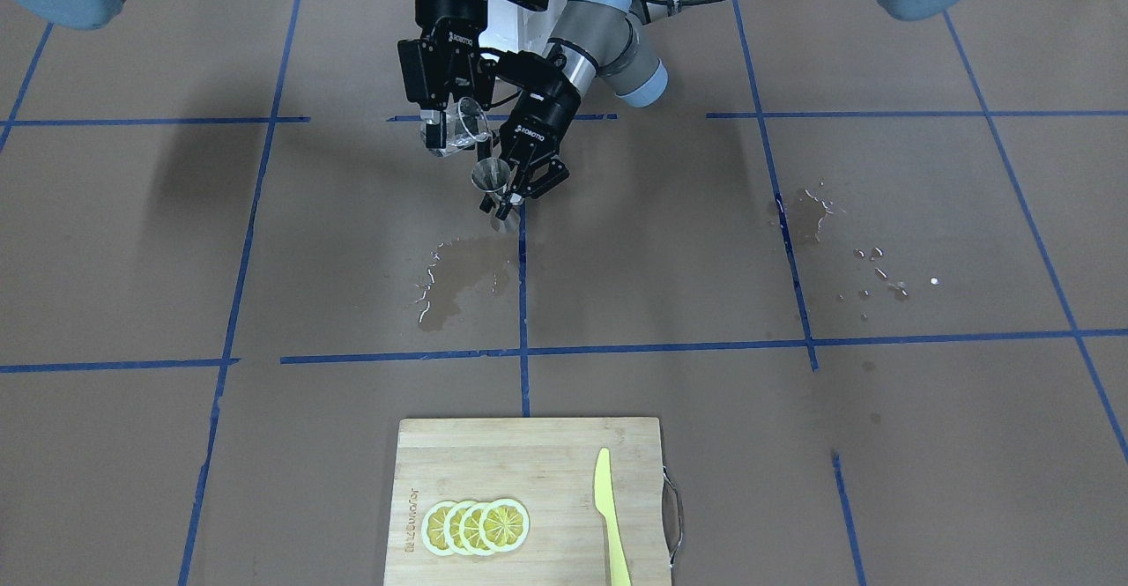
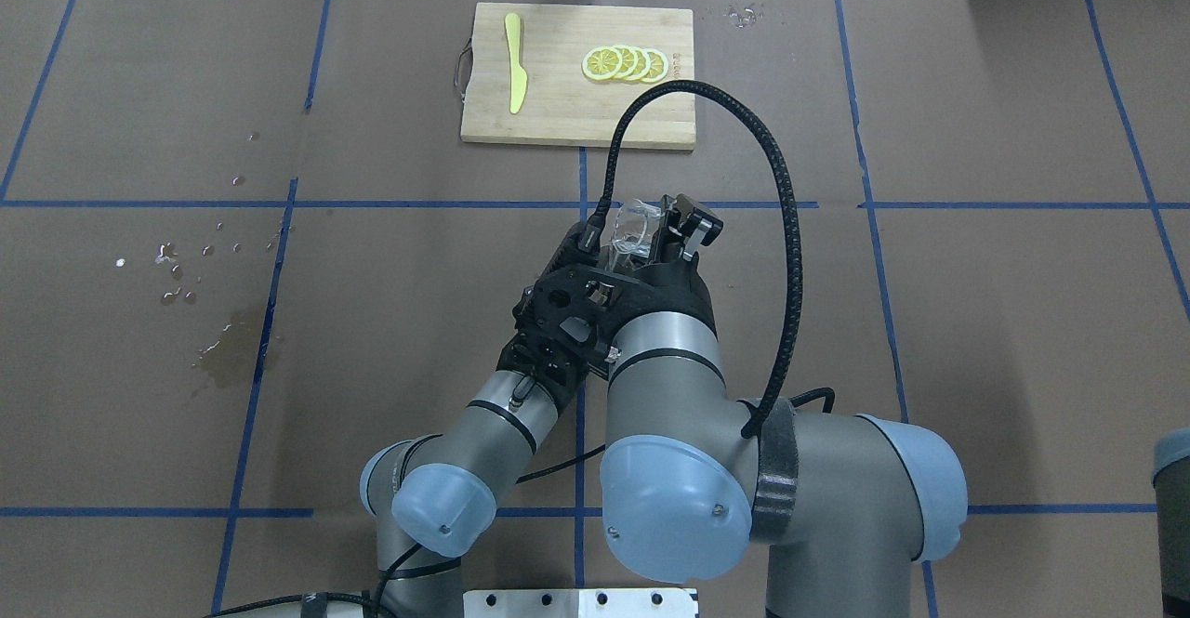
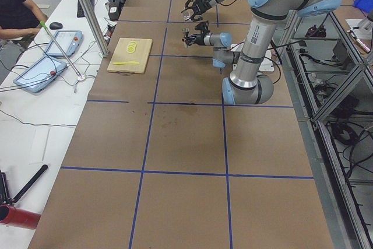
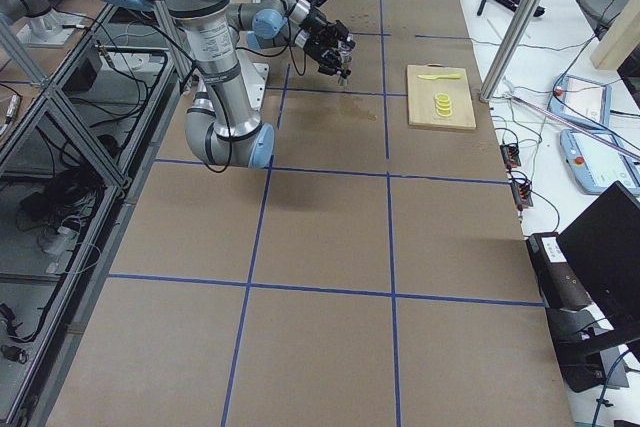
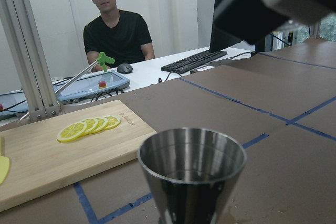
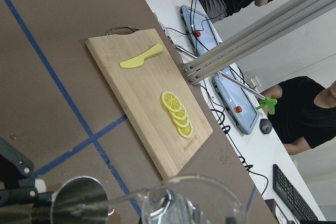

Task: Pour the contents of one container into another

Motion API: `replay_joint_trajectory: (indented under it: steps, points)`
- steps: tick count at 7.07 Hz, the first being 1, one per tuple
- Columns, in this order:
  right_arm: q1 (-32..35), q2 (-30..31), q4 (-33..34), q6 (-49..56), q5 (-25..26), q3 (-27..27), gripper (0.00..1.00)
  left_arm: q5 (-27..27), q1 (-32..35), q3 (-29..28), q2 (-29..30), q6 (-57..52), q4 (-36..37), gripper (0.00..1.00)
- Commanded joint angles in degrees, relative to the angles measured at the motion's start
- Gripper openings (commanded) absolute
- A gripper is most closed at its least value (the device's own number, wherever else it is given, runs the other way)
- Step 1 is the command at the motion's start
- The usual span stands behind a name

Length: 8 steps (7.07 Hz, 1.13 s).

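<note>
A: What does the right gripper [image 1: 456, 128] have?
B: Its fingers are drawn in close on the glass tumbler [image 1: 467, 121], clamping it across the sides. It hangs in the air over the middle of the table [image 1: 661, 242], on the side near the robot. The left gripper [image 1: 513, 191] is pinched around the narrow waist of the jigger [image 1: 492, 176], which sits just below and beside the glass.
A: How would you expect them to handle?
B: The glass looks light and stiff, but slick and breakable. Wet walls would slip, so I'd squeeze firmly at mid-height, not at the rim. The metal jigger looks light and rigid. Its waist is the natural hold, since the two cones stop it sliding either way.
A: Which way do they point?
B: The tumbler's axis is tipped well over, with its mouth toward the jigger's open top. The jigger stands near upright, mouth up. I cannot tell whether any liquid is in the glass.
A: And farther out?
B: A puddle [image 1: 458, 282] lies on the table just beyond them. Far from the robot is a cutting board [image 1: 529, 458] carrying lemon slices [image 1: 476, 526] and a yellow knife [image 1: 608, 515].
</note>
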<state>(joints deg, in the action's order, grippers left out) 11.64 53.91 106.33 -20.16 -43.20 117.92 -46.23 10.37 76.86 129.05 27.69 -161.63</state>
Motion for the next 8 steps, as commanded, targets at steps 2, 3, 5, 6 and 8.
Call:
replay_joint_trajectory:
  steps: [2,3,5,6,8]
  points:
    - [0.2,-0.8,2.8,5.4,0.0,0.0,0.11,0.0,0.0,0.0,0.2,0.0,0.0,0.0]
    - [0.2,-0.8,2.9,6.0,0.0,-0.1,0.11,0.0,0.0,0.0,0.2,0.0,0.0,0.0]
    - [0.3,-1.3,5.2,7.1,0.0,0.0,0.11,0.0,0.0,0.0,0.4,0.0,0.0,0.0]
    - [0.4,-1.6,6.2,8.5,0.0,0.1,0.11,0.0,0.0,0.0,0.4,0.0,0.0,0.0]
    - [0.6,-1.7,7.0,9.5,0.0,0.1,0.11,0.0,0.0,0.0,0.4,0.0,0.0,0.0]
